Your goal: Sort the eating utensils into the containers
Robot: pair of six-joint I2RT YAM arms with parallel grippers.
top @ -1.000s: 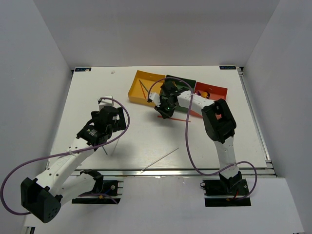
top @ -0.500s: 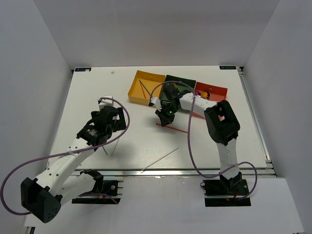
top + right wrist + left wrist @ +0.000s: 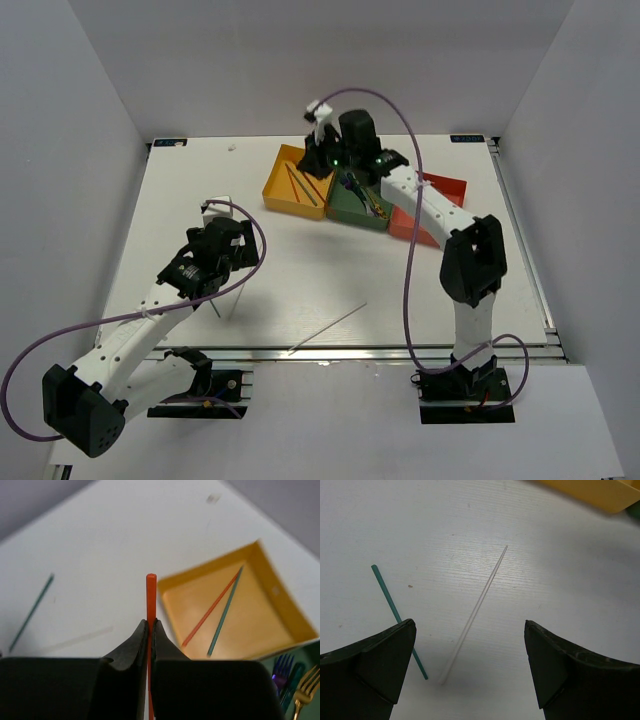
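Two right fingers point(image 3: 131, 652) pinch a red chopstick point(image 3: 151, 600) between them, tip protruding; left fingers point(image 3: 385, 655) gape open.

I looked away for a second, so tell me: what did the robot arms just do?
The right gripper lifted the red chopstick off the table and carried it up and back toward the yellow tray, shut on it. The left gripper, the pale chopstick and the green chopstick stayed put.
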